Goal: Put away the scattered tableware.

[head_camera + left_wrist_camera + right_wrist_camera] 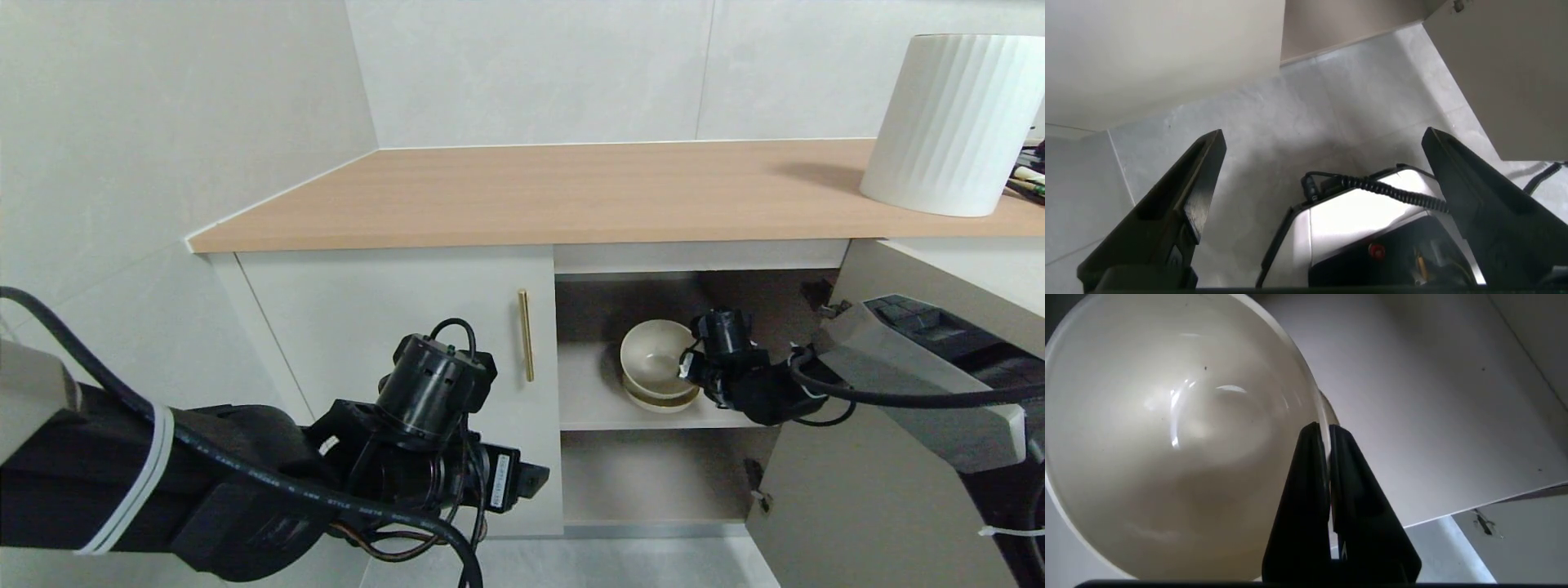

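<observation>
Bowl pinched by its rim inside the cabinet
Right end effector is clenched on the thin rim, bowl tilted above another dish on the cabinet's shelf. It looks stiff, glossy and breakable, so it may slip. Left end effector hangs released.

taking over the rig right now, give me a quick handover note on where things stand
Right tool: shut on the rim of the white bowl, inside the cabinet.
Left tool: open, empty, low in front of the closed door, above the floor.
Bowl: tilted over a lower dish on the upper shelf; unclear whether they touch.
Done: bowl is in the cabinet, not yet released.
Left: probably settle it on the dish, release, back the arm out.
</observation>
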Motion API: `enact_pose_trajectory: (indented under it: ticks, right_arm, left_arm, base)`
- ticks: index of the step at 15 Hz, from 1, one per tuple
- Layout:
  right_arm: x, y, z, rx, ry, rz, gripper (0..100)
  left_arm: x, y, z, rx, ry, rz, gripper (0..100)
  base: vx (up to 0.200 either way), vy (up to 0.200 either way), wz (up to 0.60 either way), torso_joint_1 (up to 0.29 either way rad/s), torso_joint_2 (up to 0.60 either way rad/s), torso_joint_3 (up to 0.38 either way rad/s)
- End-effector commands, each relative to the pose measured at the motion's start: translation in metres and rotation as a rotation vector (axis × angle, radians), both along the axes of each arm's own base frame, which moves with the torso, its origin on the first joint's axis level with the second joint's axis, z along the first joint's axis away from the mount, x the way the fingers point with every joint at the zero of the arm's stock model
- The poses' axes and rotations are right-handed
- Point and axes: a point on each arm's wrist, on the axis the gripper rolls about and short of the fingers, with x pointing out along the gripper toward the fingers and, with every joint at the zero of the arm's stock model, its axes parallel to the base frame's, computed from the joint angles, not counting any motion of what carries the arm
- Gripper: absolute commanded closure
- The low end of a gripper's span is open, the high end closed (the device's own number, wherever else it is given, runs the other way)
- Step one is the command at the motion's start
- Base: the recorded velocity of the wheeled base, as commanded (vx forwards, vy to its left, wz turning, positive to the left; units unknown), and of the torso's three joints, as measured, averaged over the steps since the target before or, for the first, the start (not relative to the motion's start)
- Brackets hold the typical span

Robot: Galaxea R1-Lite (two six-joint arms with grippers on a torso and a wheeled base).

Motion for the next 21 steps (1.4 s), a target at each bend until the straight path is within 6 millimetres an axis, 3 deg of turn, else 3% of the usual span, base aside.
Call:
enact_pose_trajectory:
  ticks: [1, 6, 7, 12, 13, 17, 18, 21]
  right_arm:
    - [0.001, 0.001, -0.002, 0.0, 0.0, 0.0, 100]
    - [0.001, 0.001, -0.003, -0.001, 0.003, 0.0, 100]
    - [0.001, 0.0, -0.003, -0.001, 0.003, 0.0, 0]
    - [-0.009, 0.001, 0.007, 0.0, 0.008, 0.014, 0]
    - [-0.017, 0.0, 0.019, 0.008, 0.018, 0.034, 0]
    - [-0.081, -0.011, 0.087, 0.123, 0.146, 0.268, 0]
    - [-0.09, -0.014, 0.096, 0.135, 0.161, 0.292, 0]
    - [-0.165, -0.028, 0.155, 0.118, 0.236, 0.394, 0]
  left_arm:
    - [0.0, 0.0, 0.0, 0.0, -0.001, 0.001, 0]
    - [0.0, 0.0, 0.0, 0.0, -0.001, 0.001, 0]
    - [0.0, 0.0, 0.0, -0.001, -0.001, 0.0, 0]
    - [0.001, 0.001, 0.001, -0.002, -0.002, 0.003, 0]
    - [0.001, 0.002, 0.003, -0.009, -0.01, 0.01, 0]
    - [-0.002, 0.022, 0.035, -0.097, -0.094, 0.069, 0]
    - [-0.004, 0.026, 0.041, -0.11, -0.109, 0.079, 0]
    - [-0.025, 0.06, 0.074, -0.165, -0.212, 0.129, 0]
  base:
    - [0.0, 0.0, 0.0, 0.0, 0.0, 0.0]
    - [0.0, 0.0, 0.0, 0.0, 0.0, 0.0]
    - [0.0, 0.0, 0.0, 0.0, 0.0, 0.0]
    - [0.0, 0.0, 0.0, 0.0, 0.0, 0.0]
    - [0.0, 0.0, 0.0, 0.0, 0.0, 0.0]
    - [0.0, 0.0, 0.0, 0.0, 0.0, 0.0]
    - [0.0, 0.0, 0.0, 0.0, 0.0, 0.0]
    - [0.0, 0.0, 0.0, 0.0, 0.0, 0.0]
